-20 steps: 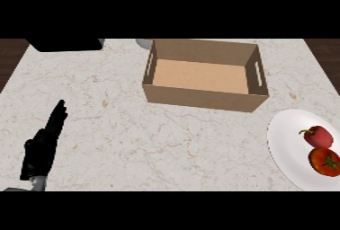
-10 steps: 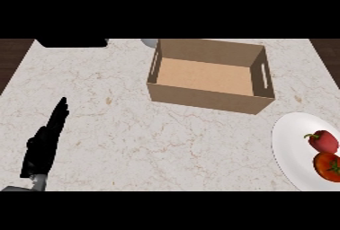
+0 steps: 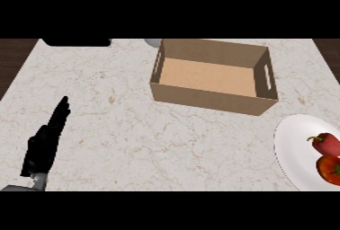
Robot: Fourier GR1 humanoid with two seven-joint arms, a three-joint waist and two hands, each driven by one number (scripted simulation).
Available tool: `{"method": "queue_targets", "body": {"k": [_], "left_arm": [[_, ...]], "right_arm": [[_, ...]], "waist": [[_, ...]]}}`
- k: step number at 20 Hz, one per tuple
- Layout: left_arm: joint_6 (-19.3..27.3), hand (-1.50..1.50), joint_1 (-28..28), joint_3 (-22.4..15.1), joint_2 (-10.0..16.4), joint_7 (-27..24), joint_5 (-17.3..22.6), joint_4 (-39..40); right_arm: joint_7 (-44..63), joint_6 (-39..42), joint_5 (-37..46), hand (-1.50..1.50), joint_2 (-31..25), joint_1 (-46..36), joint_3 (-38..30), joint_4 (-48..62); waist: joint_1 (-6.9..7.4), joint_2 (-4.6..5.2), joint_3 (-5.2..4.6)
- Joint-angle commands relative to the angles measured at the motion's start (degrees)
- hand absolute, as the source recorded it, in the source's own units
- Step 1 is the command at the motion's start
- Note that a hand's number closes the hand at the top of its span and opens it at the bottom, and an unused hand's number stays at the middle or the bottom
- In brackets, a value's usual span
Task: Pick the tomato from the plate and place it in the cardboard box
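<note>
A white plate (image 3: 295, 148) lies at the counter's right edge, partly cut off by the view. On it sit a red pepper-like fruit (image 3: 327, 143) and, below it, a rounder red tomato (image 3: 330, 170). An open cardboard box (image 3: 214, 76) with nothing in it stands at the upper middle of the marble counter. My left hand (image 3: 45, 141) rests at the lower left, fingers straight and pointing up, far from the plate and box. My right hand does not show.
A black object (image 3: 76, 42) sits at the counter's far left edge, and a small grey round thing (image 3: 153, 42) peeks out behind the box. Dark wood shows past the counter's upper corners.
The whole view has shifted right: box, plate and left hand all sit further right in the picture. The left hand keeps the same straight pose.
</note>
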Motion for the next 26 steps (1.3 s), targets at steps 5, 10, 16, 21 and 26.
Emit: {"method": "queue_targets", "body": {"k": [5, 10, 16, 21, 26], "left_arm": [[-0.8, 0.00, -0.1, 0.2, -3.3, 2.2, -3.6, -0.3], [-0.7, 0.00, 0.3, 2.2, -4.6, 4.5, -5.1, -3.2], [-5.2, 0.00, 3.0, 5.1, -4.0, 6.1, -5.6, -6.5], [-3.6, 0.00, 1.8, 4.6, -9.3, 1.9, -10.6, -0.6], [-8.0, 0.00, 0.3, 8.6, -9.0, 2.8, -9.5, -0.1]], "right_arm": [[13.5, 3.7, 11.0, -1.50, 6.0, -8.9, 3.8, 1.1], [12.9, 6.9, 13.3, -1.50, 9.7, -7.2, 3.3, 1.6], [10.2, 10.0, 16.0, -1.50, 13.7, -11.7, 0.7, 7.4], [7.2, 10.5, 19.5, -1.50, 17.8, -11.7, -0.6, 9.1], [5.9, 14.9, 19.0, -1.50, 18.9, -16.1, -4.8, 11.8]], "waist": [[-0.23, -0.13, 0.13], [-0.41, -0.19, 0.14], [-0.20, -0.19, 0.14], [-0.37, -0.17, 0.14], [-0.30, -0.16, 0.14]]}}
